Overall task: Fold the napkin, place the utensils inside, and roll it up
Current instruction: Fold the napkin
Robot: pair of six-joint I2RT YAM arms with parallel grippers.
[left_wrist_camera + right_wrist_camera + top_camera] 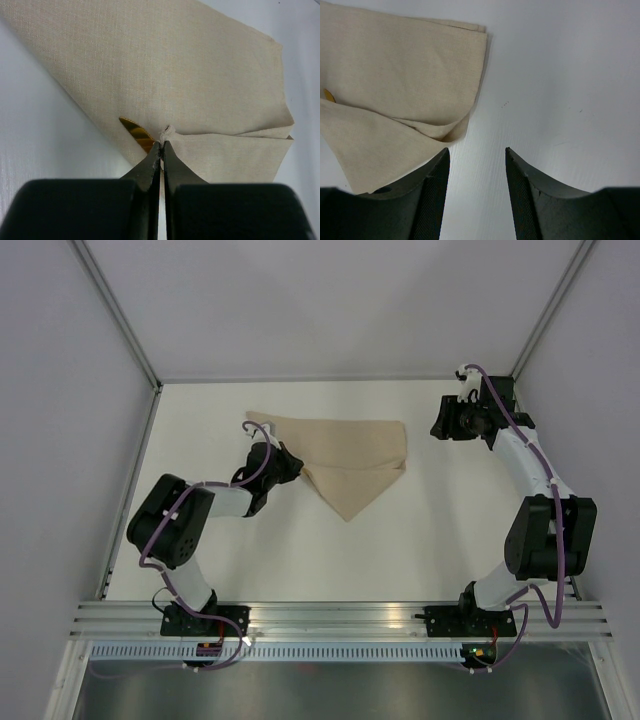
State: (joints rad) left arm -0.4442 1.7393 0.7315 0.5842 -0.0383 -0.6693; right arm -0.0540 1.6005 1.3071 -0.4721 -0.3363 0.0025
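Left gripper [161, 143] is clenched on 1 pinch of napkin [165, 65] edge, above a gold utensil tip [133, 129]. The napkin lies part-folded on the table [420, 540]. Right gripper [476, 150] is released, empty. Probable step: folding over utensils. Next move calls for letting go of the napkin edge.

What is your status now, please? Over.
Left gripper shut on napkin edge. Right gripper open, empty. Napkin folded, gold tip peeking out beneath. Nothing in the way.
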